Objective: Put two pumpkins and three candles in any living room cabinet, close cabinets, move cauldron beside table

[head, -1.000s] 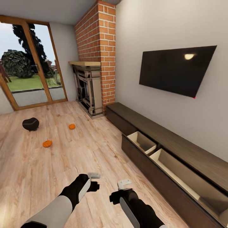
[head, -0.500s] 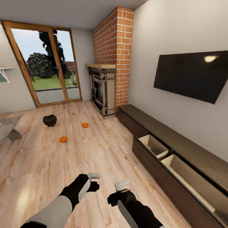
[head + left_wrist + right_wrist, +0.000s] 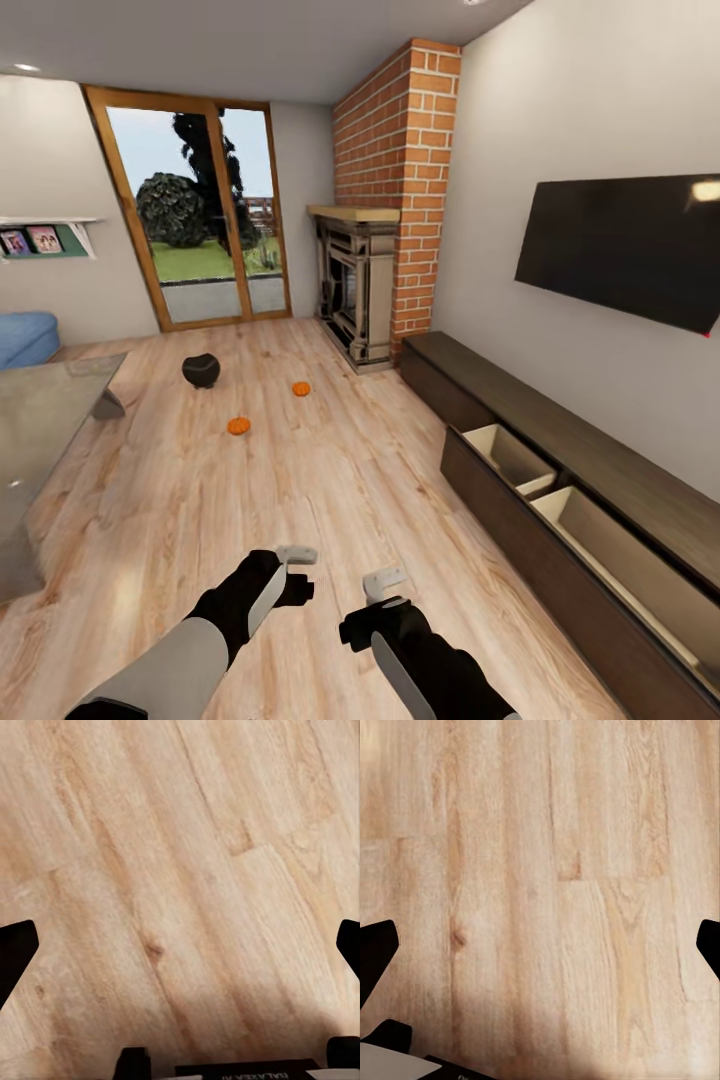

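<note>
Both arms are hanging low over the wood floor (image 3: 330,480). The left gripper (image 3: 180,945) has its fingers spread wide apart with nothing between them but planks, and it's the same deal with the right gripper (image 3: 540,945), wide apart and empty. The cauldron (image 3: 201,370) sits on the floor out toward the glass door (image 3: 200,215), with one pumpkin (image 3: 238,426) just nearer than it and the other pumpkin (image 3: 301,389) off toward the fireplace (image 3: 358,285). The grey coffee table (image 3: 40,420) is at the room's left side, near the cauldron but apart from it. Along the TV wall the dark cabinet (image 3: 540,500) has two drawers pulled open, pale insides showing.
</note>
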